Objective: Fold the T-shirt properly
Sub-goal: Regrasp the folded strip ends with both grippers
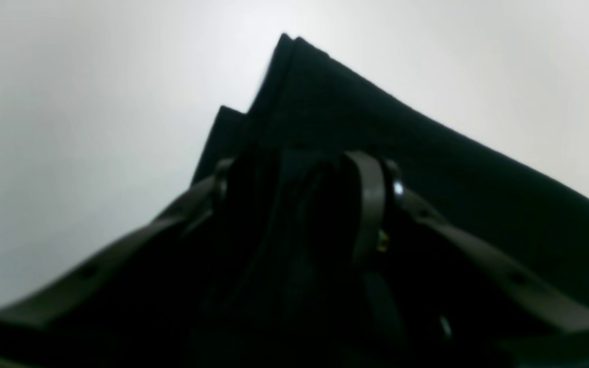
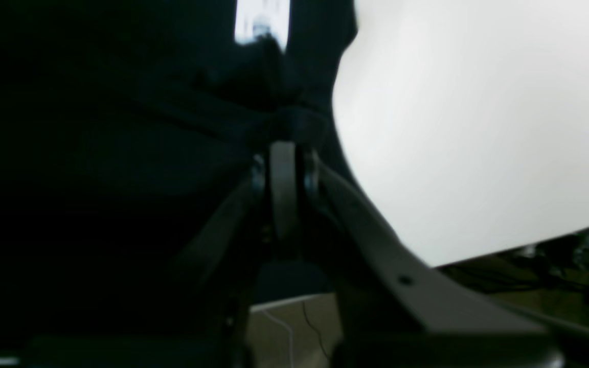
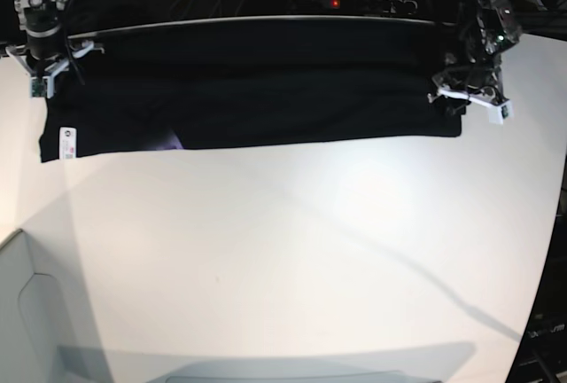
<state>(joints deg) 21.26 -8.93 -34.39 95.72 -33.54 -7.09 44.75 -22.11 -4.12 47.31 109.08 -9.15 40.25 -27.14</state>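
The T-shirt (image 3: 257,90) is stretched as a long, narrow band along the far edge of the white counter (image 3: 292,250), so the lengthwise folds are judged done (a small white tag (image 3: 66,144) shows at one lower corner). The crosswise folds are judged left to do. The right tool (image 2: 284,153) is pressed together on a gathered corner of cloth. The left tool (image 1: 304,179) is seen part-spread with layered cloth bunched between its prongs.

No text can be read. The small white tag (image 3: 66,144) at the lower corner of the T-shirt (image 3: 266,90) carries dark print, but it is too small to make out.
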